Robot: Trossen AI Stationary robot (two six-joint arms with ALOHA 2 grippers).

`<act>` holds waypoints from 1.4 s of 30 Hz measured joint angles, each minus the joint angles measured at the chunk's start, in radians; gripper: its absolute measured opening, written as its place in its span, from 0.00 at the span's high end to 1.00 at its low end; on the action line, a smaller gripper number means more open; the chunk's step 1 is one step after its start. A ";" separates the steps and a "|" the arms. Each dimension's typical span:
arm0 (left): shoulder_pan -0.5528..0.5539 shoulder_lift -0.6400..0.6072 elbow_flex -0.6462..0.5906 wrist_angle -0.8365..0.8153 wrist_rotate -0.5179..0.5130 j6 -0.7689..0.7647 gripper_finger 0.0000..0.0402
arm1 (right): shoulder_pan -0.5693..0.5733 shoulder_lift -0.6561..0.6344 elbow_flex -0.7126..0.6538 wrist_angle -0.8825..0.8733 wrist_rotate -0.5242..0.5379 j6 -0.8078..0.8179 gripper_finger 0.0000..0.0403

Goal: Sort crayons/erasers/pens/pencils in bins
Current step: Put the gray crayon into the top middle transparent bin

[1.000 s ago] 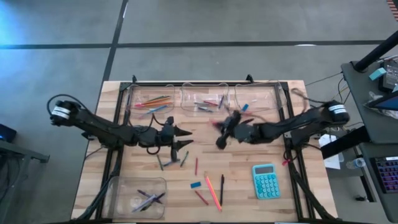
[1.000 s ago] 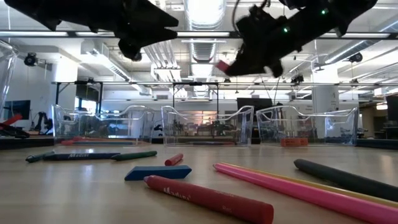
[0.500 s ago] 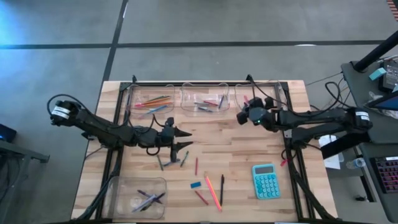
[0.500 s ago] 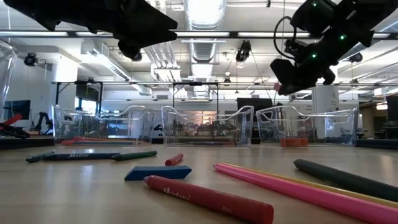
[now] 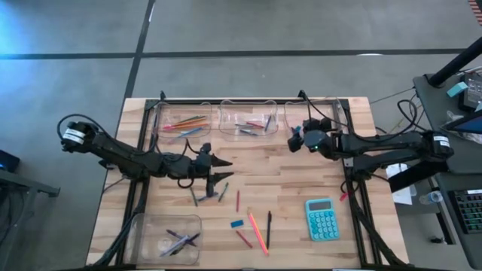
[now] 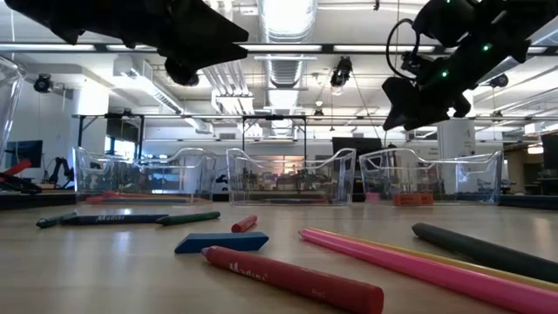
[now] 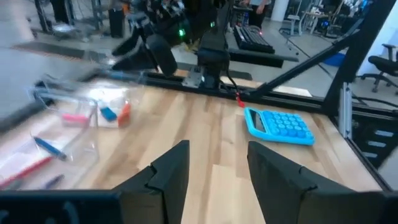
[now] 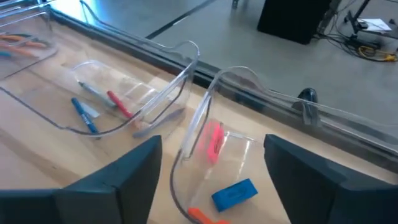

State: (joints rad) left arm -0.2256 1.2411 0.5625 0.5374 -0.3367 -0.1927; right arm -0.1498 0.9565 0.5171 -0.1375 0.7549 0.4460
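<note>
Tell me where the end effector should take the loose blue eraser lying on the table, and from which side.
The blue eraser lies flat on the wood, a short block with its long axis roughly left to right in the high view. Probably best gripped across its short width at the middle, coming straight down from above. The red crayon and pink pencil lie close beside it, so a steep approach seems safest.

High view straight down over whole surface (image 5: 301,188); low view level at surface height facing far bins (image 6: 288,177); wrist views close, both sharing the eraser bin (image 8: 236,168).
</note>
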 joint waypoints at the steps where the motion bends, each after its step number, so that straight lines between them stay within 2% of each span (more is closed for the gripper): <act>1: 0.000 0.000 0.000 -0.008 0.014 -0.010 0.63 | 0.009 0.000 0.000 0.000 -0.001 -0.001 0.31; 5: -0.008 -0.025 0.003 -0.075 0.076 -0.022 0.63 | 0.078 0.000 0.000 0.030 -0.035 -0.030 0.29; 12: -0.014 -0.102 0.126 -0.718 0.075 -0.246 0.63 | 0.281 0.002 0.001 0.184 -0.049 -0.137 0.32; 15: -0.017 -0.088 0.159 -0.934 0.078 -0.315 0.63 | 0.344 0.007 0.001 0.261 -0.048 -0.184 0.33; 17: -0.017 -0.067 0.168 -1.018 0.104 -0.349 0.63 | 0.371 0.008 0.001 0.290 -0.048 -0.214 0.35; 22: -0.018 0.018 0.173 -1.040 0.197 -0.351 0.63 | 0.394 0.008 0.001 0.314 -0.047 -0.235 0.36; 30: -0.017 0.177 0.228 -1.048 0.232 -0.291 0.63 | 0.394 0.008 0.001 0.315 -0.046 -0.230 0.37; 42: -0.017 0.374 0.332 -1.125 0.232 -0.220 0.63 | 0.394 0.008 -0.001 0.315 -0.046 -0.230 0.38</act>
State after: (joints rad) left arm -0.2424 1.6148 0.8947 -0.5876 -0.1043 -0.4124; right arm 0.2443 0.9646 0.5163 0.1772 0.7086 0.2165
